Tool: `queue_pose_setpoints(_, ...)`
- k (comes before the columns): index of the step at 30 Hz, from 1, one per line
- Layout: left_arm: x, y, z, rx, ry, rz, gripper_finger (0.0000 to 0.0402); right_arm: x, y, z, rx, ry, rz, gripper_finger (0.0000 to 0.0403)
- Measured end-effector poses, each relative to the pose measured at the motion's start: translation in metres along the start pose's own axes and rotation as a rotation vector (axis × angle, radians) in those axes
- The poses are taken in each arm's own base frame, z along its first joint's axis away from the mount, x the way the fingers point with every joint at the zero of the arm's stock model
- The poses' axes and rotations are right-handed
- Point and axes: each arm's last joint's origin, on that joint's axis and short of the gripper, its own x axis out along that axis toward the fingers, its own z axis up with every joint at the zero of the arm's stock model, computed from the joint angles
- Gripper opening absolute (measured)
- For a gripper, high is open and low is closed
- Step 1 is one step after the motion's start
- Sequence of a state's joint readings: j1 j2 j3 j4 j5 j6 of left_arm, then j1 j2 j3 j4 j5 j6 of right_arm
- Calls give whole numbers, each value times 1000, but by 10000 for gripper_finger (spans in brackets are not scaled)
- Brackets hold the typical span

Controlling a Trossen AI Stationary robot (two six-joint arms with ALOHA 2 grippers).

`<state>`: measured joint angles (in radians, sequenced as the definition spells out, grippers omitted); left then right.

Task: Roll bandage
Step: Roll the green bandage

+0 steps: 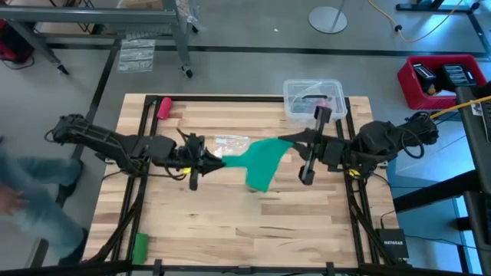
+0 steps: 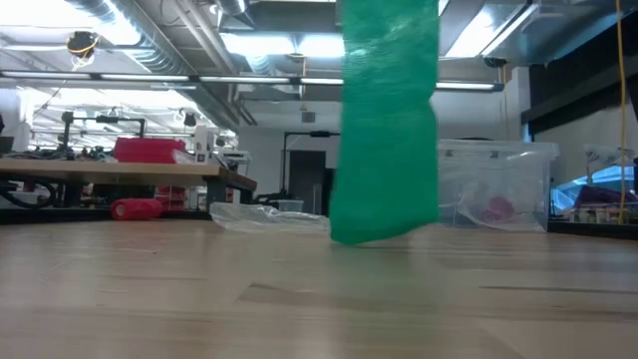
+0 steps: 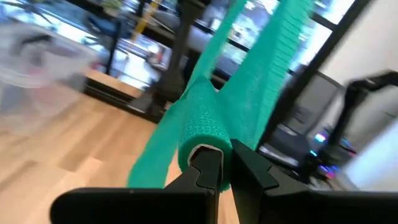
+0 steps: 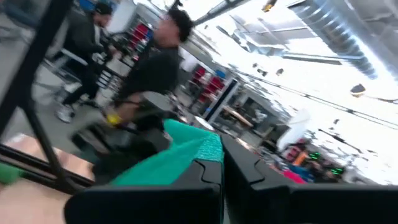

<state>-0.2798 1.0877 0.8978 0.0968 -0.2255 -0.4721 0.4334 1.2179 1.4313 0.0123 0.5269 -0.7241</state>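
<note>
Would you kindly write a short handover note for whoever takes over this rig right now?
Left end effector: shut on the rolled end of the bandage, above mid-table.
Right end effector: shut on the bandage partway along, toward the clear bin.
Bandage: stretched between both arms, slack part hanging to the table.
Done: a small roll started at the left end.
Left: roll up the remaining strip.
Pink roll and green roll lie untouched.

A clear plastic bin [image 1: 312,98], a pink-red roll [image 1: 164,106] and what seems a crinkled wrapper [image 1: 231,143] sit on the table [image 1: 230,222].
</note>
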Motion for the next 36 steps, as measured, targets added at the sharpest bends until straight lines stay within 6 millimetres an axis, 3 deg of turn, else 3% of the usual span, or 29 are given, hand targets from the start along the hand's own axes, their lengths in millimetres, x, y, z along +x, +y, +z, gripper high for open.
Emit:
queue_pose_setpoints(9,-4,-19,-7,-10,65,-188,17,21,-27,-28,-88,100,-88,0)
queue_pose_setpoints(17,0,-28,-13,-17,88,-273,17,43,-33,-58,-105,200,-69,0)
queue_pose_setpoints(27,2,-40,-15,25,74,-421,17,48,-25,-85,-65,383,9,0)
queue_pose_setpoints(36,-6,-51,6,138,-138,-526,17,55,-12,-96,34,433,100,0)
